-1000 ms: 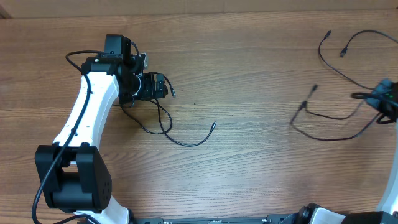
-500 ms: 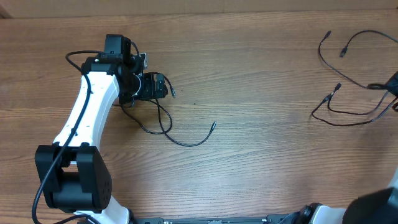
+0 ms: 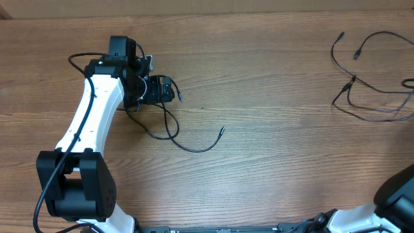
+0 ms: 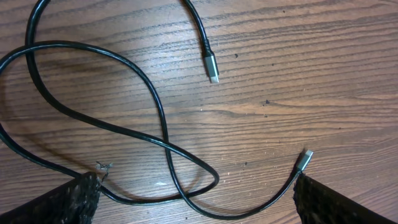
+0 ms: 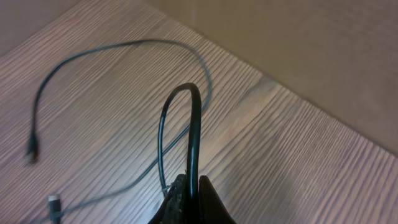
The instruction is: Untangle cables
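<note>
One black cable (image 3: 169, 126) lies looped on the wooden table at the left, its free end pointing right. My left gripper (image 3: 158, 90) hovers over that loop, open and holding nothing. In the left wrist view the cable (image 4: 158, 118) crosses itself between my left gripper's (image 4: 199, 205) spread fingertips, with a silver plug (image 4: 212, 67) above and another plug (image 4: 304, 160) beside the right fingertip. More cables (image 3: 375, 116) trail off the right edge of the overhead view. My right gripper (image 5: 193, 183) is out of the overhead view. It is shut on a black cable (image 5: 193, 124) that arches up from its jaws.
The table's far edge (image 3: 207, 11) runs along the top of the overhead view. The left arm's white link (image 3: 90, 116) slants across the left side, and part of the right arm (image 3: 398, 191) shows at the bottom right. In the right wrist view the table edge (image 5: 280, 68) lies close by.
My right gripper has moved right, out of the overhead view, dragging only the held cable with it. The left arm and its cable have not moved.
</note>
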You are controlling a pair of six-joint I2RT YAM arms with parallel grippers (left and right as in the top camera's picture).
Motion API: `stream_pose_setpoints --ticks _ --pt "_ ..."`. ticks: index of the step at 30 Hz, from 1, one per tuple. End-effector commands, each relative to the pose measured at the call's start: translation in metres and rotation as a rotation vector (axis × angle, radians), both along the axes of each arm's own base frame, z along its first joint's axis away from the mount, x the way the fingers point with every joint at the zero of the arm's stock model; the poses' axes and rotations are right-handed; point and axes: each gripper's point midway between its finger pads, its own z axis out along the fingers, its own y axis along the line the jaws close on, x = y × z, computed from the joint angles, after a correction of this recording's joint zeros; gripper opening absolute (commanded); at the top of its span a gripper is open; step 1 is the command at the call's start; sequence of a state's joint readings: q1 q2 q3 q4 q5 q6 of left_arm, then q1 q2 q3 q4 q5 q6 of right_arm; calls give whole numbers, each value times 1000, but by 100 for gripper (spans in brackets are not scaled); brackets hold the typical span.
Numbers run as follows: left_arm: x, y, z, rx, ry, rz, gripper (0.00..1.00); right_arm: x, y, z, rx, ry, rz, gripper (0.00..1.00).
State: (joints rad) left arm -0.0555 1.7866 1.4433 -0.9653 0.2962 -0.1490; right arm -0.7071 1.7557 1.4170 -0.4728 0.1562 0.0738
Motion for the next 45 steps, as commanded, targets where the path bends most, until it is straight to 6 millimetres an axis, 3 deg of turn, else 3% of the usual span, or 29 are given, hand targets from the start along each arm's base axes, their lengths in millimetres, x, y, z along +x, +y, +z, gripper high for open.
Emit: stream_pose_setpoints --ticks 1,10,14,16,19,22,27,31,35,40,45 --pt "0 -1 -3 -2 2 -22 99 -4 -24 -12 -11 -9 -38 4" --pt "0 -1 -3 -2 2 -22 100 -10 -75 -24 -56 -96 -94 4" --pt "0 -1 -3 -2 2 -22 100 -16 -90 -40 -55 -93 -119 5" --pt "0 -1 -3 -2 2 -22 99 -18 -91 -48 -42 -80 -124 23" --pt "0 -1 -3 -2 2 -22 99 -20 -90 -52 -31 -70 -126 68" --pt "0 -1 -3 -2 2 -22 100 -20 -90 -52 -32 -71 -126 97" --pt "0 -1 -3 -2 2 -22 99 -23 -86 -59 -2 -50 -130 100" --pt "0 -1 -3 -2 2 -22 100 -16 -71 -55 52 -79 -68 100" --pt "0 -1 -3 -2 2 -22 100 0 -46 -24 100 -179 63 100" --pt "0 -1 -3 -2 2 -22 100 16 10 26 213 -327 287 100" --pt "0 -1 -3 -2 2 -22 100 14 60 55 289 -347 388 100"
